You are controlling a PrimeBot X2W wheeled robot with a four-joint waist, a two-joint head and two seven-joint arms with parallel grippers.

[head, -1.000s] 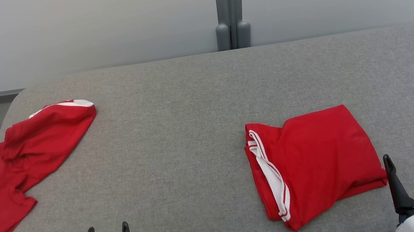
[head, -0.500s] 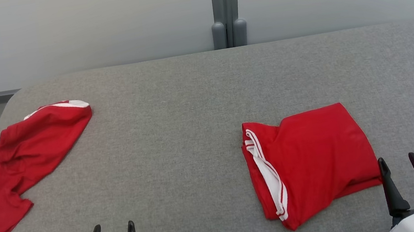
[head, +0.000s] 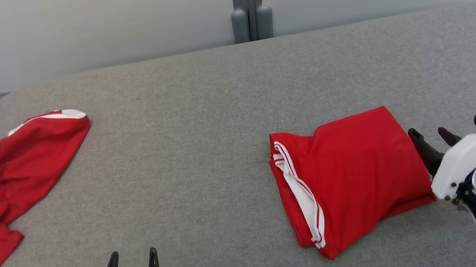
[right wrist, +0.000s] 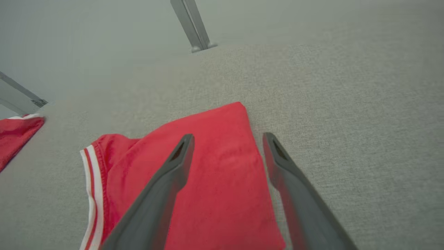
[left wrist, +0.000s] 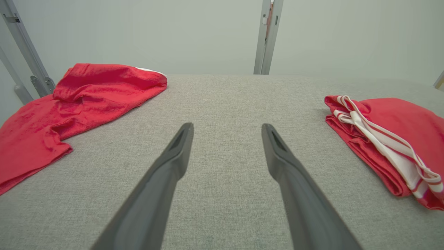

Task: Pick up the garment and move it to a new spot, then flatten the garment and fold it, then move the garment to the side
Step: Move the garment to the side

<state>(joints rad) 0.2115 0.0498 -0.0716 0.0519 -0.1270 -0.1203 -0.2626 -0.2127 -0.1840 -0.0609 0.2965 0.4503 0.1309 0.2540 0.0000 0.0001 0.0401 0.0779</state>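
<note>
Now my right claw, spread and empty, has advanced to the right edge of the folded red garment, which lies right of centre on the bench. Folding looks done; the shift aside remains. My left claw waits, spread.

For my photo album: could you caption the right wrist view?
Open right end effector over the edge of a folded red garment on a grey table.

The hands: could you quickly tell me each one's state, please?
Left hand: open, empty.
Right hand: open, empty, at the folded garment's edge.
</note>
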